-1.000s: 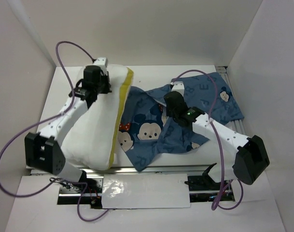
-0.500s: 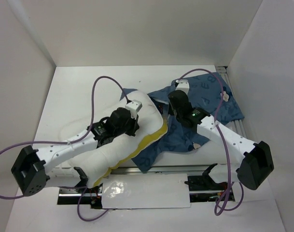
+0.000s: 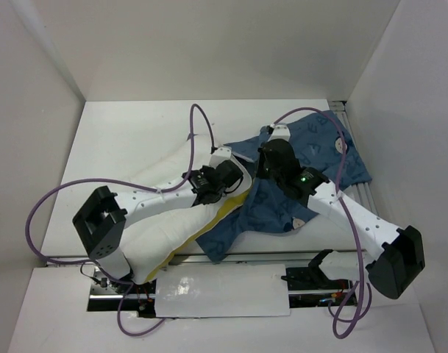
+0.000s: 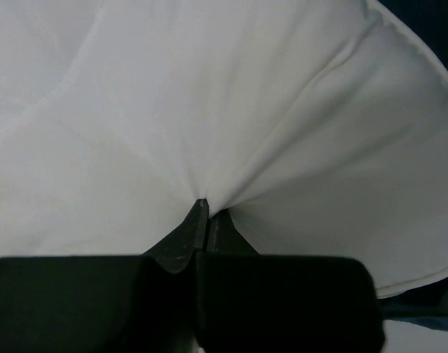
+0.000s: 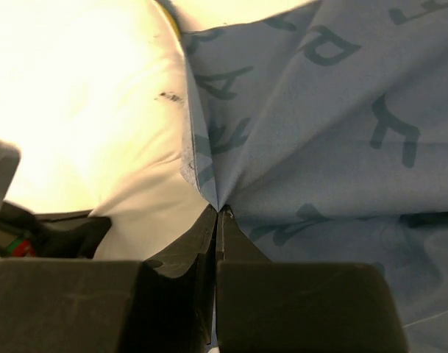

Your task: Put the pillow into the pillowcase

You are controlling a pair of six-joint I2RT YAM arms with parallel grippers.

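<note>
The white pillow [image 3: 168,235] with its pale yellow trim lies diagonally from the near left toward the table's middle. Its far end sits in the mouth of the blue pillowcase [image 3: 319,147], which spreads to the right. My left gripper [image 3: 235,176] is shut on a pinch of the pillow's fabric [image 4: 224,132]. My right gripper [image 3: 262,163] is shut on the pillowcase's hem [image 5: 209,176], right beside the pillow [image 5: 84,95]. The two grippers are close together at the case's opening.
White walls enclose the table [image 3: 121,140] at the back, left and right. Purple cables [image 3: 198,121] loop over the table's left and middle. A white sheet [image 3: 220,290] lies at the near edge between the arm bases.
My left gripper has swung the pillow from the far left toward the middle and pushed its end into the pillowcase's mouth. My right gripper has lifted the hem, and the pillow now covers the case's left part.
</note>
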